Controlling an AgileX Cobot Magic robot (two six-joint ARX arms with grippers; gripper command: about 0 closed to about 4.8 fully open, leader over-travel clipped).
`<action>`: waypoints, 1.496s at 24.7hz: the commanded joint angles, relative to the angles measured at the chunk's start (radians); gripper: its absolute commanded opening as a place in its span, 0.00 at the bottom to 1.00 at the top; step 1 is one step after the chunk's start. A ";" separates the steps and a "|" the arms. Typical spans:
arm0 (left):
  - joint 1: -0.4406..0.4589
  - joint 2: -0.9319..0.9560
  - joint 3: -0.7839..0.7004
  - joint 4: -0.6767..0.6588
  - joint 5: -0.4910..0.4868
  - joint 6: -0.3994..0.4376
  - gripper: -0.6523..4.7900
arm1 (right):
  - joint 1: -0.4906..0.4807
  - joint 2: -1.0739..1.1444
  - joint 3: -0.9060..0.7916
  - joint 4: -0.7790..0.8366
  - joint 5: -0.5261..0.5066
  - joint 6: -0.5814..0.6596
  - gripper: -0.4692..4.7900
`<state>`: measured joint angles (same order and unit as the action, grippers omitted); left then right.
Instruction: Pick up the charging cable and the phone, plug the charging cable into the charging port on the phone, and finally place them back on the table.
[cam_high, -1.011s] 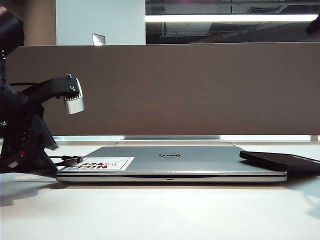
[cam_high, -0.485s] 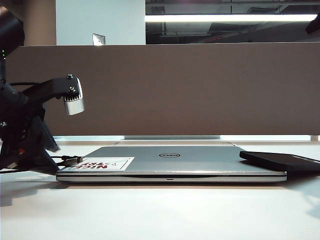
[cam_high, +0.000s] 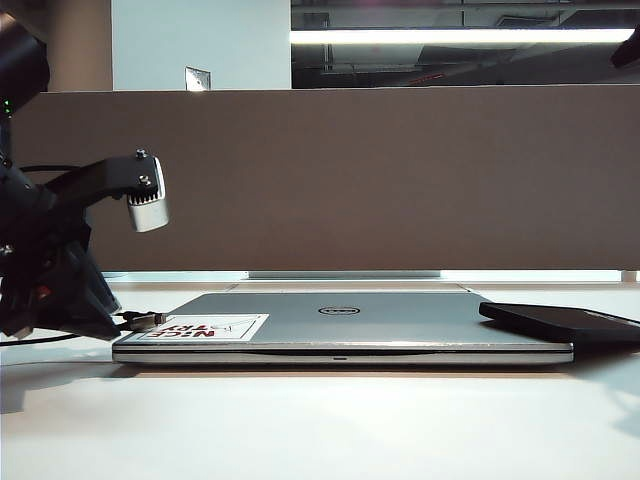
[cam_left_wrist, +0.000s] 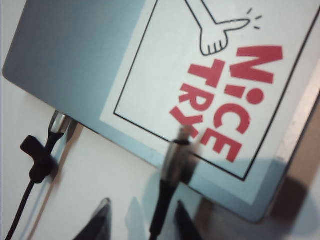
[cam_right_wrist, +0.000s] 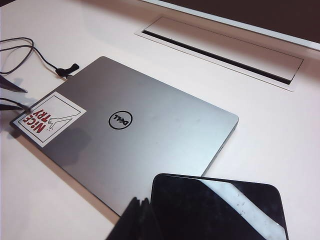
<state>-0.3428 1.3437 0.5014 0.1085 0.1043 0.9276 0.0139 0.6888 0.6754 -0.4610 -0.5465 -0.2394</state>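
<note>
The charging cable (cam_left_wrist: 161, 200) lies on the table (cam_high: 320, 420) at the laptop's sticker corner, its silvery plug (cam_left_wrist: 176, 152) resting against the laptop edge. My left gripper (cam_left_wrist: 142, 217) straddles the black cord with its jaws still apart; the cord sits close to one finger (cam_left_wrist: 184, 220) and a gap shows on the other side. In the exterior view that gripper (cam_high: 108, 318) is low at the far left, just behind the plug (cam_high: 146, 320). The phone (cam_right_wrist: 220, 210) lies flat, overlapping the laptop's corner. My right gripper (cam_right_wrist: 142, 206) hovers shut beside it. The charging port does not show.
A closed silver Dell laptop (cam_high: 400, 320) with a "NICE TRY" sticker (cam_left_wrist: 220, 80) fills the table's middle. Another stretch of cord with a black tie (cam_left_wrist: 37, 155) runs beside it. A brown divider panel (cam_high: 350, 180) stands behind, and a cable slot (cam_right_wrist: 220, 50) is cut into the tabletop.
The left gripper's fingers have drawn much closer together around the cord. Neither arm has shifted, and the phone and laptop lie as before.
</note>
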 joint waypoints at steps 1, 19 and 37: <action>0.001 -0.001 0.002 0.005 0.006 0.008 0.43 | 0.000 -0.002 0.004 0.024 -0.006 0.004 0.09; 0.001 0.030 0.002 0.005 0.007 0.007 0.11 | 0.000 -0.002 0.004 0.052 -0.006 0.004 0.09; 0.001 -0.020 0.010 0.003 0.007 -0.031 0.11 | -0.001 -0.002 0.004 0.054 -0.006 0.004 0.09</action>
<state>-0.3428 1.3396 0.5030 0.1081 0.1043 0.9051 0.0139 0.6888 0.6754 -0.4248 -0.5465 -0.2390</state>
